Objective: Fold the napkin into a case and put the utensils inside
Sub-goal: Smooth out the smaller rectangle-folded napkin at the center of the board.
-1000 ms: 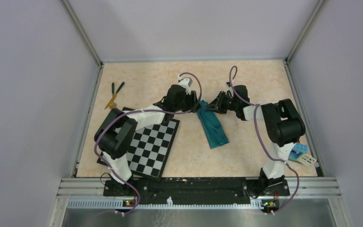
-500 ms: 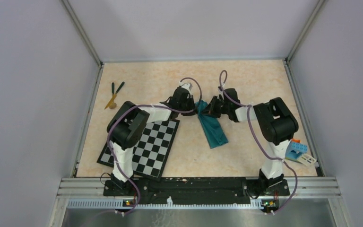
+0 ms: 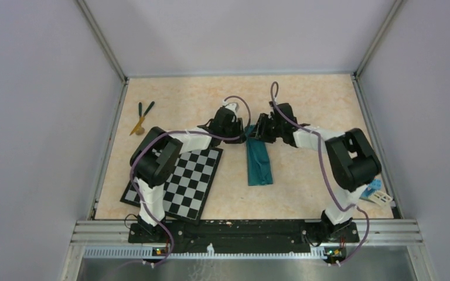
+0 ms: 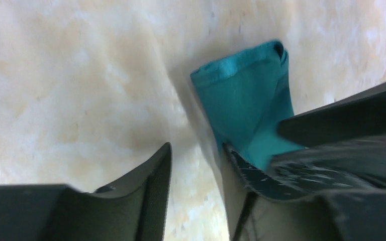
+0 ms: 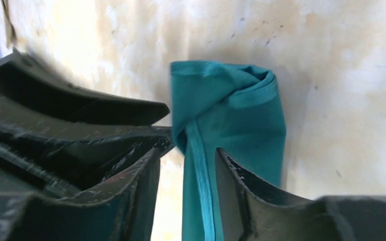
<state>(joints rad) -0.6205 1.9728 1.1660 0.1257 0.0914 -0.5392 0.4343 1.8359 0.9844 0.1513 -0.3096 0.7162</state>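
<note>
Napkin (image 3: 259,164) has swung straighter, tail now pointing at 6 o'clock on the beige marbled tabletop (image 3: 304,105). Left gripper (image 4: 196,155) is hovering beside its 12 o'clock end, fingers apart over bare surface. Right gripper (image 5: 185,160) is straddling the hem, fingers apart. Utensils (image 3: 142,117) are lying at 10 o'clock near the lilac wall (image 3: 47,117).

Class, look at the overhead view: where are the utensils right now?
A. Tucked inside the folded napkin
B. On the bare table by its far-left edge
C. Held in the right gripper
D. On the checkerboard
B: the utensils lie on the table near its far-left edge, beyond the checkerboard and well apart from the napkin.
</note>
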